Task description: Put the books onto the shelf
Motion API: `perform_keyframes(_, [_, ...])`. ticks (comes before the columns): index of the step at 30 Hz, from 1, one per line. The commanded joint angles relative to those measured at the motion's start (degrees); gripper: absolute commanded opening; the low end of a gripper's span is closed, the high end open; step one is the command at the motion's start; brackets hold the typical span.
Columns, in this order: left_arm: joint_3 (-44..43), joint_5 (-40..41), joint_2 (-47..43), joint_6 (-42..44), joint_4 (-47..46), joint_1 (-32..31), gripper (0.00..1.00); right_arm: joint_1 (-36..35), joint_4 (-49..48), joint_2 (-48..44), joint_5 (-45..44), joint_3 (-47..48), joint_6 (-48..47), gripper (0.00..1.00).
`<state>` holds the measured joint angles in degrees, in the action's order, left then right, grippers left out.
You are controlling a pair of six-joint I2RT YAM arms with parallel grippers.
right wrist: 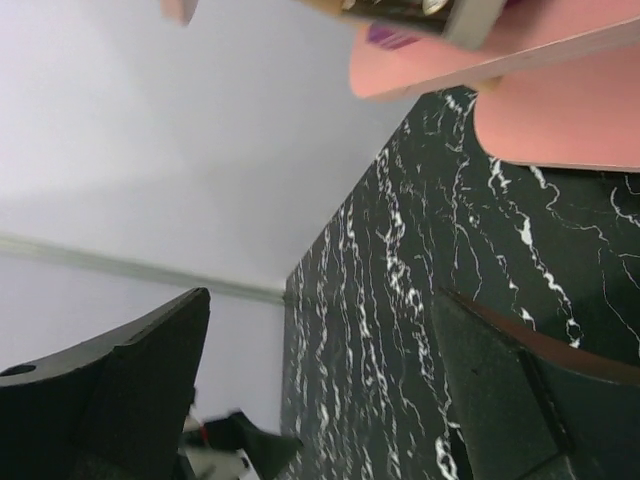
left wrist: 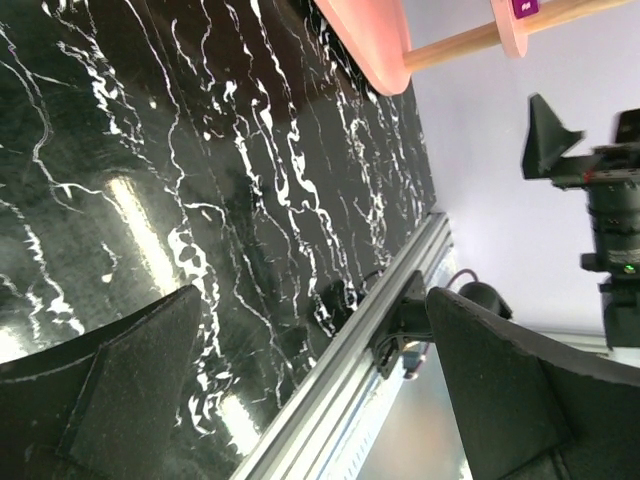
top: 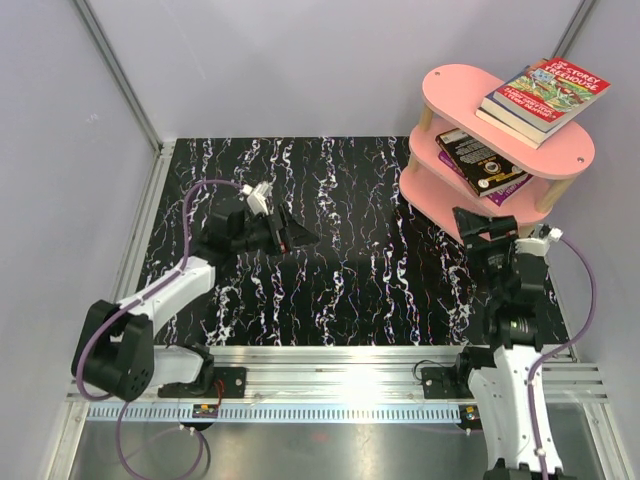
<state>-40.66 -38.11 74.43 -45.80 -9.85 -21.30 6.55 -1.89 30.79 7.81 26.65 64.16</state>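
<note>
Two empty hands, four books shelved

Both the left hand (top: 290, 232) and the right hand (top: 487, 225) hang with jaws spread wide, grasping nothing, over the bench (top: 340, 270), where no book shows. Just beyond the right hand, the nearer one, stands one pink shelf (top: 450, 90). Two books (top: 482, 160) lie flat on its middle board, and seemingly two more are stacked on top, long axis slanting away rightward.

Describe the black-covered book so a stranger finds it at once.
Find the pink three-tier shelf at the far right corner of the marbled table. On its middle board lies a stack, and the black-covered book is on top. Its dark cover sets it apart from the purple book beneath and the red-covered book one board up.
</note>
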Motion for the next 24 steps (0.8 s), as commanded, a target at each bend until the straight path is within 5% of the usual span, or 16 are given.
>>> perform_keyframes(1, [-0.46, 4.69, -5.26, 6.58, 3.05, 0.03, 0.99, 0.05, 3.6, -7.12, 10.46, 0.15, -14.47, 1.0])
perform_keyframes(4, [-1.86, 14.09, -10.35, 12.11, 9.64, -2.16, 0.99, -0.48, 14.15, -17.48, 10.9, 1.55, -20.2, 1.0])
perform_keyframes(8, [-4.41, 31.39, -18.43, 17.67, 18.45, -6.81, 0.99, -2.94, 21.48, -17.51, 12.13, 5.16, -26.1, 1.0])
perform_keyframes(16, [-2.58, 62.41, -33.63, 24.35, 25.13, -13.94, 0.99, -3.65, 11.05, -16.28, 20.66, 0.86, -21.36, 1.0])
perform_keyframes(24, [-0.82, 70.98, -37.87, 23.04, 27.33, -16.23, 0.99, -3.73, 10.06, -17.95, 20.58, -2.84, -20.74, 1.0])
